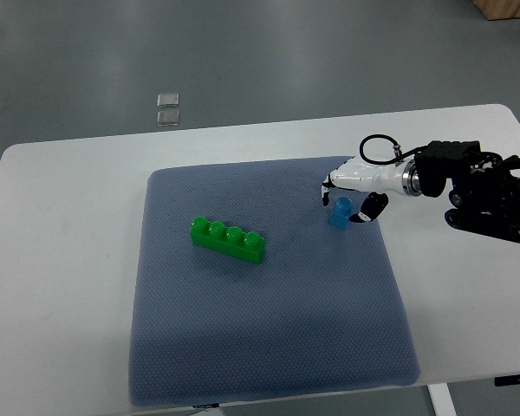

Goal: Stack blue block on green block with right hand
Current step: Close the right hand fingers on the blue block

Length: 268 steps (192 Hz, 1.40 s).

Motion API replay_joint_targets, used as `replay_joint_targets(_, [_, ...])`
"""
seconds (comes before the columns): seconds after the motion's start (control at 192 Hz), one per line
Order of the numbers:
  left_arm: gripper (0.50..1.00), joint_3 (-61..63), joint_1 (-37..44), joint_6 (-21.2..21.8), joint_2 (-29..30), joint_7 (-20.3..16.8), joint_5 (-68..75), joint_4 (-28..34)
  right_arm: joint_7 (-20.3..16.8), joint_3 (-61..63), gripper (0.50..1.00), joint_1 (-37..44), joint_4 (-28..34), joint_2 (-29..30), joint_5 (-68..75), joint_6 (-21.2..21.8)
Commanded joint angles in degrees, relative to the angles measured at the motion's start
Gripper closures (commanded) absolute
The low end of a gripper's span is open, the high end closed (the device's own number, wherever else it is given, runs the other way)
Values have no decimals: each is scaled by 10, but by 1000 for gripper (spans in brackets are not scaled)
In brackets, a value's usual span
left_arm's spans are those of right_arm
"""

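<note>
Green block (228, 240) on mat (269, 347); right hand (351, 198) round blue block (341, 212).

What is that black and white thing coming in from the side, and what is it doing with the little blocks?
That is a robot's arm, and the white part at its end is its right hand, with fingers like yours. The one camera looks down from above, from the robot's own side. You see a white table with a blue-grey mat on it. On the mat lies a long green block with four bumps on top. A small blue block stands apart from it, to the right. The hand's fingers are around the blue block, which looks not yet lifted. The robot's other arm is out of the picture. Two small square things lie on the floor beyond the table.
</note>
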Motion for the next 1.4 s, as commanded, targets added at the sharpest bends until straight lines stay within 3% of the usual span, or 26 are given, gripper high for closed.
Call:
replay_joint_targets(0.0, [500,0,0,0,0,0,0,0,6,-2,713,-1,1,-1,0,0])
replay_joint_targets(0.329, [500,0,0,0,0,0,0,0,28,-7,711,3,2,-5,0,1])
replay_joint_targets(1.393, [500,0,0,0,0,0,0,0,22,-6,732,-1,-6,0,-16,1])
